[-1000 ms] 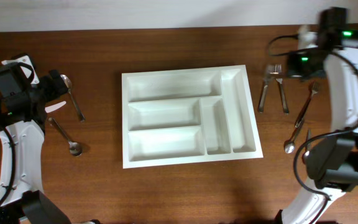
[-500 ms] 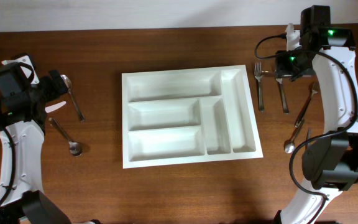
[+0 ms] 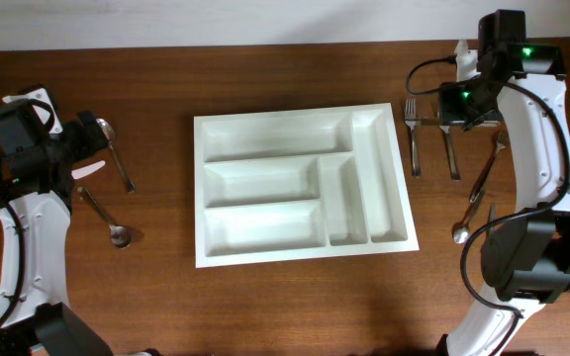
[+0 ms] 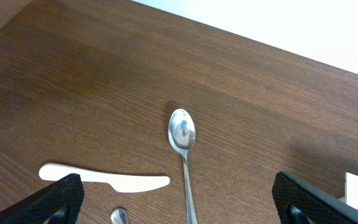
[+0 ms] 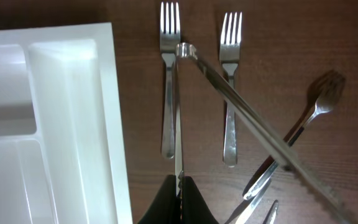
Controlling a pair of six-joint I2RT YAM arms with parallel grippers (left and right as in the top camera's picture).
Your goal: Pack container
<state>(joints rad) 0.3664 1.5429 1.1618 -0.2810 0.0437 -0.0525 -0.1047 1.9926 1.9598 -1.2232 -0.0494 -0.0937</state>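
Observation:
The white five-compartment container (image 3: 300,183) lies empty mid-table; its right rim shows in the right wrist view (image 5: 114,124). My right gripper (image 3: 441,117) (image 5: 179,183) is shut on a thin metal utensil (image 5: 178,112) seen edge-on, held above the table beside the tray's upper right corner. From the utensil's far end a second long toothed metal strip (image 5: 253,121) runs back diagonally. My left gripper (image 3: 92,138) (image 4: 179,208) is open wide and empty above a spoon (image 4: 182,134) and a white plastic knife (image 4: 104,179).
Two forks (image 5: 168,81) (image 5: 230,87) lie side by side under the held utensil, a third fork (image 5: 316,106) slants to their right. A spoon (image 3: 461,232) lies lower right. On the left lie two spoons (image 3: 117,158) (image 3: 107,218).
My right arm moved left toward the tray's upper right corner with the utensil in it, then held still. The left arm has not moved.

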